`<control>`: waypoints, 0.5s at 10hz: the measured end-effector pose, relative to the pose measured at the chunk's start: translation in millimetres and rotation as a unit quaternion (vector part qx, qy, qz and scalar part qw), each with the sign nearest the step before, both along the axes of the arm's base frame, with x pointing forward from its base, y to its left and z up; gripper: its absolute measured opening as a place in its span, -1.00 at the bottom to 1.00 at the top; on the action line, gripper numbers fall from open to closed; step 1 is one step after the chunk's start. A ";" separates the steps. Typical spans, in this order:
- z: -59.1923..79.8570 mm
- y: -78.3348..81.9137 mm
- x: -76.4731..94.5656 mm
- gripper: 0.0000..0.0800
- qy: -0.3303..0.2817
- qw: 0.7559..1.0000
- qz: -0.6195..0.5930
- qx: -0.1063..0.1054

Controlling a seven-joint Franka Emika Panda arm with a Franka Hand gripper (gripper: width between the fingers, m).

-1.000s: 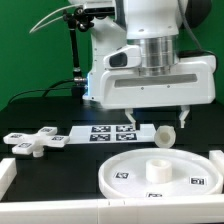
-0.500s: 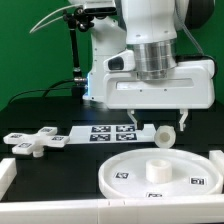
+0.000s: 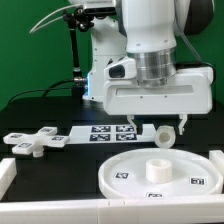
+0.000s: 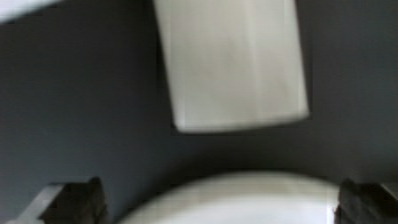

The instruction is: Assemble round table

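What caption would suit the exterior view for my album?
Open pincer over the cylinder leg; rimmed disc nearer the camera, cross-shaped foot aside.

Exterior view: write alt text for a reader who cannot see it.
The robot's open gripper hangs over the short cylinder leg. The round disc lies nearer the camera; the cross-shaped foot lies at the exterior view's left.
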State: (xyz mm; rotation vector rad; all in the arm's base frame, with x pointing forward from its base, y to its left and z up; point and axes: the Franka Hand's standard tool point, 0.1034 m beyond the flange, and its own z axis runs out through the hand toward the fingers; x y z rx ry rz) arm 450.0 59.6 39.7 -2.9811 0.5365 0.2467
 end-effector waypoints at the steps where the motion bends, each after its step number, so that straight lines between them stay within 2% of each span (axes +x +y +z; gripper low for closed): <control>1: 0.9 -1.2 3.7 0.62 0.027 1.000 0.004 0.010; 5: 3.9 7.6 7.8 0.62 0.125 0.990 0.035 0.050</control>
